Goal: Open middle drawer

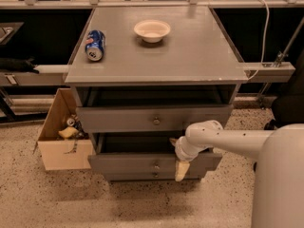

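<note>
The grey cabinet [156, 56] shows three drawer fronts. The middle drawer [128, 163] has a small round metal knob [156, 165] and stands pulled out a little, with a dark gap above its front. My gripper [180, 163] is at the end of the white arm [223, 139] that comes in from the right. It hangs down against the right part of the middle drawer's front, to the right of the knob. The top drawer [118, 118] with its knob [156, 121] also stands slightly out. The bottom drawer [133, 175] shows only as a narrow strip.
A blue soda can [95, 45] lies on its side and a white bowl [152, 30] stands on the cabinet top. An open cardboard box [64, 144] with items stands on the floor to the left. My white body [280, 184] fills the lower right.
</note>
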`<state>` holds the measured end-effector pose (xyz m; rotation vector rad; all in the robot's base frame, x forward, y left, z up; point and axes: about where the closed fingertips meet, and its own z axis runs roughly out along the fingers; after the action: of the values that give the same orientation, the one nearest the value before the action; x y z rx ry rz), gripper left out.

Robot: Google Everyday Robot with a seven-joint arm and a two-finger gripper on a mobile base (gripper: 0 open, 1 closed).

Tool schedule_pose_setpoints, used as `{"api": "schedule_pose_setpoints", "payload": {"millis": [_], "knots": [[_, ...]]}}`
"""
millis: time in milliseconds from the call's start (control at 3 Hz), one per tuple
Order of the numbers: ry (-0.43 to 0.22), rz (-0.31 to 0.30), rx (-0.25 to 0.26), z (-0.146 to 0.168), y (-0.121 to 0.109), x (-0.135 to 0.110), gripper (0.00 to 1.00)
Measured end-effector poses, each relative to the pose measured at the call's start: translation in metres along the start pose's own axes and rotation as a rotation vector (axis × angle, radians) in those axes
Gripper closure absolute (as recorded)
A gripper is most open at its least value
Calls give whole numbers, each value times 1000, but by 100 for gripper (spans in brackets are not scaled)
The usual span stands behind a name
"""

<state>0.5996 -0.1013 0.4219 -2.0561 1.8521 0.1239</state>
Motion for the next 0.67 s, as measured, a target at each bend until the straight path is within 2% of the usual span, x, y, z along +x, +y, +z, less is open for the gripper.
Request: {"api": "schedule_pose_setpoints", "payload": {"millis": [333,667], "knots": [[0,0,0,0,0,0,0],[-33,14,-43,16,6,10,0]]}}
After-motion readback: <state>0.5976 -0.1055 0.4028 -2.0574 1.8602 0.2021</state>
